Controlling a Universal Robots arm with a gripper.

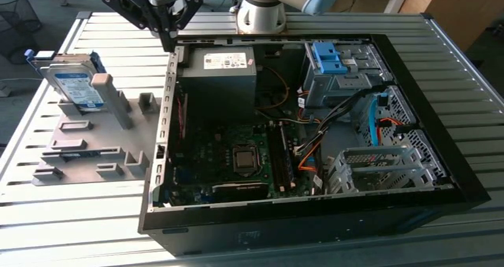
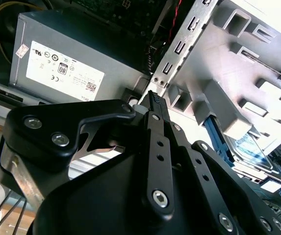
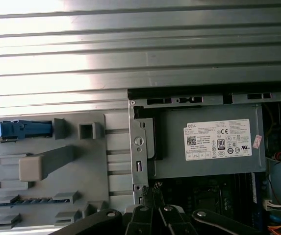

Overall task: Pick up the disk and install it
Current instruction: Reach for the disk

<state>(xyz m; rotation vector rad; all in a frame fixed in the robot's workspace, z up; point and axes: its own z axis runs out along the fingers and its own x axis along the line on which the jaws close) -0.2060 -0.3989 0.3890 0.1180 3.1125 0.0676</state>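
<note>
Silver flat rectangular disk, with a white-and-blue label and a bright blue plastic bracket, is outside the open black computer case. It's propped at a tilt, label up, in the grey plastic fixture plate on the slatted metal surface, leaning against a grey upright post. Black claw hangs over the case's side wall at the far corner, just beside the grey boxy power supply. Fingers look clenched tip to tip with nothing between them, though the angle in both wrist views is awkward, so call that probable. Key relation: the disk lies toward the exterior view's left of the claw, apart from it, with part of the fixture plate between. Its long axis runs roughly from left to right across the surface. Not picked up yet, nothing installed.
</note>
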